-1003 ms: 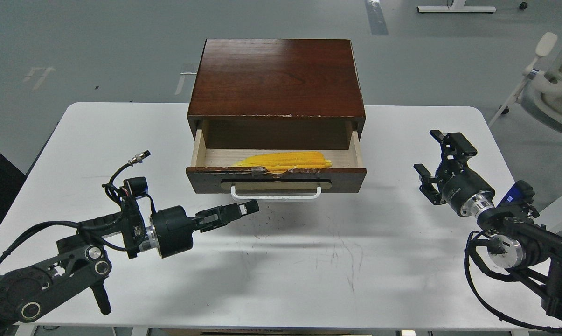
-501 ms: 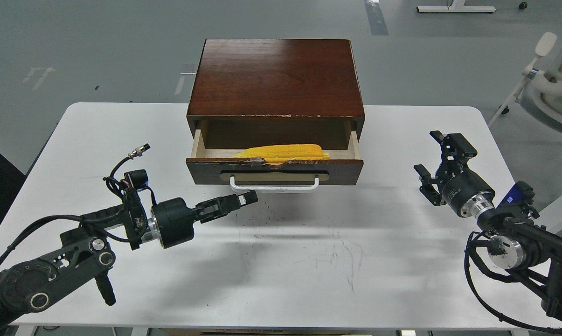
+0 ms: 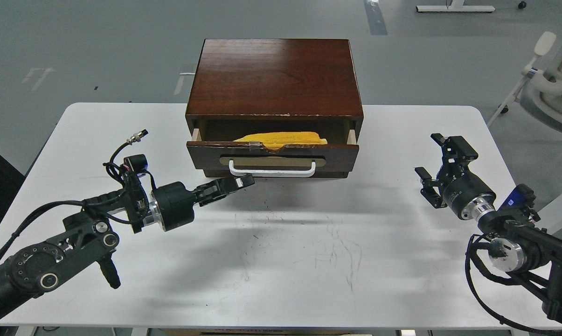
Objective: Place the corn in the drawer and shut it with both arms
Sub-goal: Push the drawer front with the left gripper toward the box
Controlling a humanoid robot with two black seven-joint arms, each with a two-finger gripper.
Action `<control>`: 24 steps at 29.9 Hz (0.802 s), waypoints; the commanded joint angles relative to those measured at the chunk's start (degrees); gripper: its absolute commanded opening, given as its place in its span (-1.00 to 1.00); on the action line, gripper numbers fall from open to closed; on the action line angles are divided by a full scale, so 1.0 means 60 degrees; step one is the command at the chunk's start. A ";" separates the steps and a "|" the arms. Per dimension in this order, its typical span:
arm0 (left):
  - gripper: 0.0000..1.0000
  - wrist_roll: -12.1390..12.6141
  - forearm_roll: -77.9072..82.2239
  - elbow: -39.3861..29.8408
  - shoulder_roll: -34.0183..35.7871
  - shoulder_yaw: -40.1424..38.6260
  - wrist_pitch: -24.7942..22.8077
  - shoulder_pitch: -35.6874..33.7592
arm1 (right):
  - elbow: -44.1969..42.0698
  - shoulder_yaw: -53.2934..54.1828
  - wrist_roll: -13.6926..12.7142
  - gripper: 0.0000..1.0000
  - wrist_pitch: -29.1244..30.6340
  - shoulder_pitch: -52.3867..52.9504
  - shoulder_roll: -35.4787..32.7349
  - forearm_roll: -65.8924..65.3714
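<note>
Head view: closed left gripper (image 3: 243, 181) presses below the handle of the drawer (image 3: 271, 158), closing step; next push ahead, right gripper (image 3: 441, 163) open.

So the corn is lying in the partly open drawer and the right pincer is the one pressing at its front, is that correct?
Not quite: the head view shows the left pincer at the drawer front, under the handle. The right pincer hangs open, well clear. The corn does lie inside.
</note>
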 commanded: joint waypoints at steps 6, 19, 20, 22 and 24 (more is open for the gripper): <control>-1.00 -0.0007 -0.0046 0.0728 -0.0374 0.0050 -0.0017 -0.0280 | 0.0000 0.0030 -0.0001 0.95 -0.0008 -0.0131 0.0001 0.0000; -1.00 -0.0007 -0.0177 0.1534 -0.0711 0.0138 -0.0017 -0.0808 | 0.0000 0.0015 -0.0001 0.95 -0.0008 -0.0146 0.0001 0.0000; -1.00 -0.0007 -0.0192 0.1563 -0.0740 0.0138 -0.0031 -0.0852 | 0.0000 0.0030 -0.0001 0.95 -0.0008 -0.0146 0.0001 0.0000; -1.00 -0.0007 -0.0221 0.1680 -0.0755 0.0138 -0.0017 -0.0881 | 0.0000 0.0030 -0.0001 0.95 -0.0008 -0.0146 0.0001 0.0000; -1.00 -0.0007 -0.0221 0.1768 -0.0770 0.0138 -0.0031 -0.0969 | 0.0000 0.0030 -0.0001 0.95 -0.0008 -0.0146 0.0001 0.0000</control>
